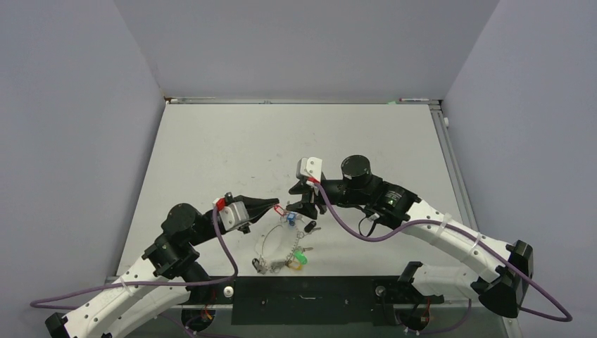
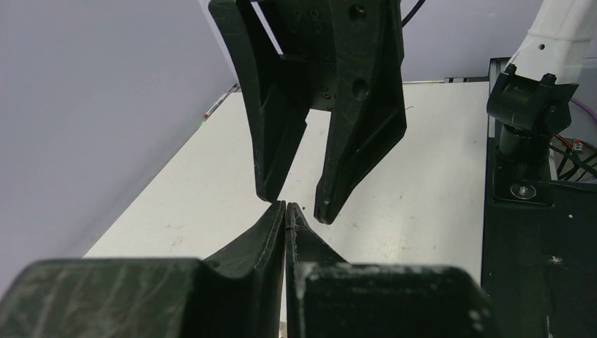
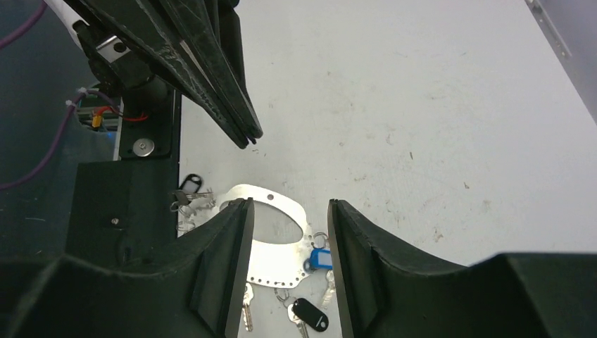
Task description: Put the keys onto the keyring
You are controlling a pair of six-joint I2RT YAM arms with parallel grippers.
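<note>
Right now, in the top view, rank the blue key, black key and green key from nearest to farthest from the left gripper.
From the left gripper:
1. Blue key, just to the right of its tips.
2. Black key, farther right.
3. Green key, farthest, lowest in the view.

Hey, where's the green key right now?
In the top view, the green key lies centrally near the front edge of the table, at the near end of the keyring, just right of a silvery key cluster.
</note>
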